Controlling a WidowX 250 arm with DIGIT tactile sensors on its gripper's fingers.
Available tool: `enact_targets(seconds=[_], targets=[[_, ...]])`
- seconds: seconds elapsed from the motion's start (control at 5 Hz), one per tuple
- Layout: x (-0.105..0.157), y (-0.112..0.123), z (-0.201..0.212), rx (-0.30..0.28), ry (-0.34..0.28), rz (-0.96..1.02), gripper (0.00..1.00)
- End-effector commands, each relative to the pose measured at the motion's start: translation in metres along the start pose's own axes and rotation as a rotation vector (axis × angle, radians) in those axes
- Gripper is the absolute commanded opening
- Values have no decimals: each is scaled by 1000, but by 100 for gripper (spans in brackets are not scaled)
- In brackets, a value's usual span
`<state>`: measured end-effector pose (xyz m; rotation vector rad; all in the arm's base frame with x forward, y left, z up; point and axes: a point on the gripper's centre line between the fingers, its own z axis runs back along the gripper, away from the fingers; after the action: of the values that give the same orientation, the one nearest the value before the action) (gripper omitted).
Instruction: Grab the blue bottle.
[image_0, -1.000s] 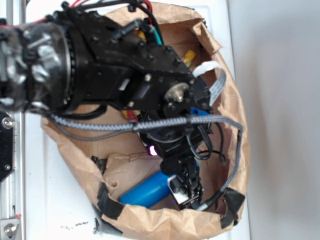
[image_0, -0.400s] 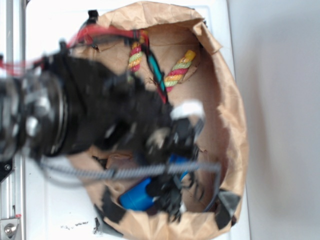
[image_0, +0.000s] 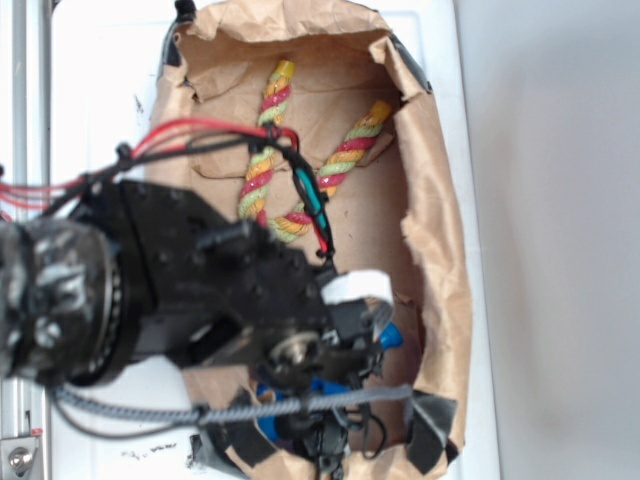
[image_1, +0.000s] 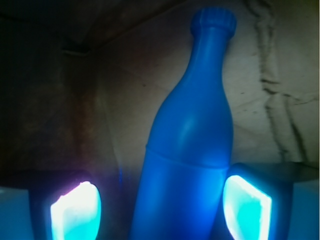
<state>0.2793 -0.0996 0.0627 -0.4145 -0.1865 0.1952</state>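
The smooth bright-blue plastic bottle (image_1: 187, 150) has a rounded body tapering to a narrow capped neck. It lies on crumpled brown paper, cap pointing away from the wrist camera.

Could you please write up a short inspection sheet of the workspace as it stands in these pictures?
Surface: white table.
Job's things: blue bottle lying inside the brown paper bag, body between the jaws, cap pointing away from the wrist camera.
Clutter: striped rope at the bag's far end.
Grippers: gripper open, straddling the bottle; contact cannot be told.
Cables: red wires and a grey braided cable on the arm.
Surroundings: metal rail at the left edge.
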Motion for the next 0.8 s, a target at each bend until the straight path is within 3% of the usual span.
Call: enact_targets(seconds=[0.0,0.2,0.4,0.6], targets=[[7,10,-28,115,-62,-27,100],[12,15,-30,123,-71,-8,60],[19,14,-15,106,-70,32,0],[31,16,17,59,-83,105,0]])
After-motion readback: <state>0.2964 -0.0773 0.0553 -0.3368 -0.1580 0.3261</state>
